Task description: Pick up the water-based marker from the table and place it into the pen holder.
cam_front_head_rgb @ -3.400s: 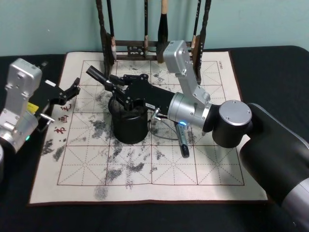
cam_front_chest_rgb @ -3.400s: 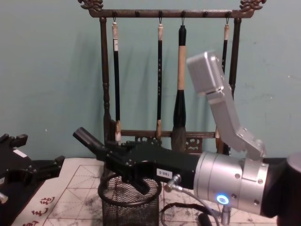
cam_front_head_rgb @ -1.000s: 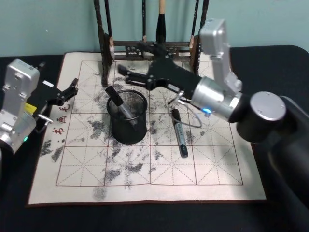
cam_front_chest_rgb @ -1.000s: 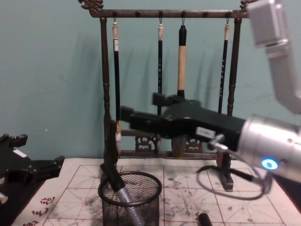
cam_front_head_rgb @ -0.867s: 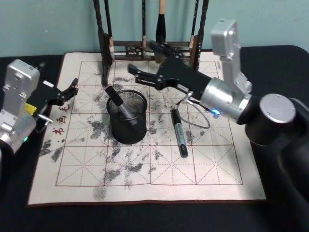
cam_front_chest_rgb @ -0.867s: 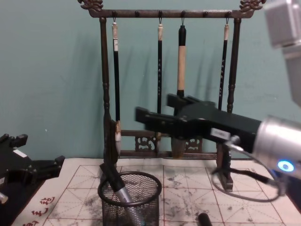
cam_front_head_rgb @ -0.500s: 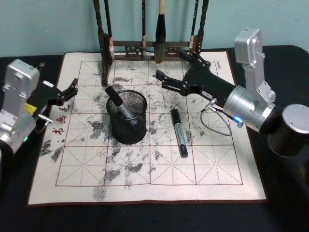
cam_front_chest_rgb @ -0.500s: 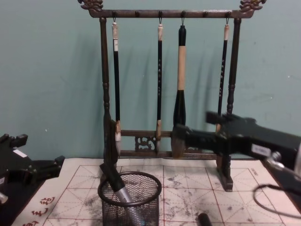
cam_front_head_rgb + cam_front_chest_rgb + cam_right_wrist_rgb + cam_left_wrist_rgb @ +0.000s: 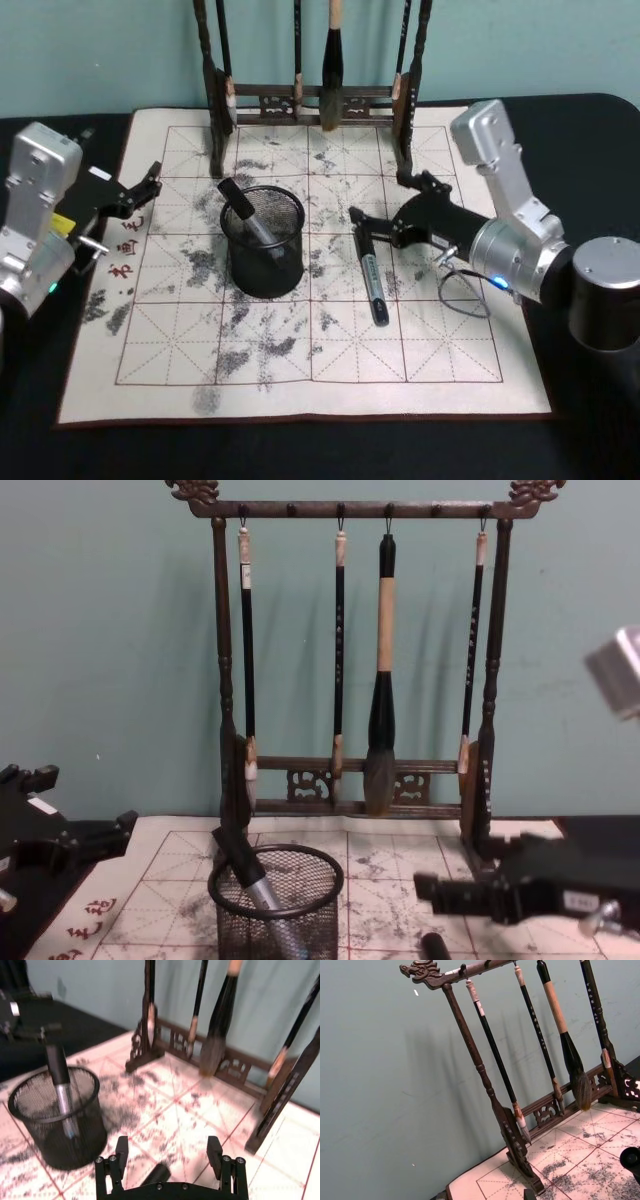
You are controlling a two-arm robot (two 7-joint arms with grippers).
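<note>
Soft, even room light falls from above. The brush rack (image 9: 224, 660) throws faint, wide shadows on the wall (image 9: 110, 630) behind it. The silver arm casing (image 9: 487, 140) shines pale without hard glare, while the pen holder (image 9: 263, 245) stays a dark mass. In the right wrist view, the hanging brushes (image 9: 220, 1015) are smeared and out of focus.

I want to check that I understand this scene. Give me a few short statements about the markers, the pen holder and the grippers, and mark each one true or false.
1. A marker leans inside the pen holder. True.
2. The right gripper is shut on a marker. False: its jaws stand open, gripping nothing; the second marker lies on the calligraphy mat.
3. Four brushes hang on the brush rack. True.
4. The pen holder lies on its side. False: it stands upright.
5. The left gripper hovers over the pen holder. False: it is at the mat's left edge.
</note>
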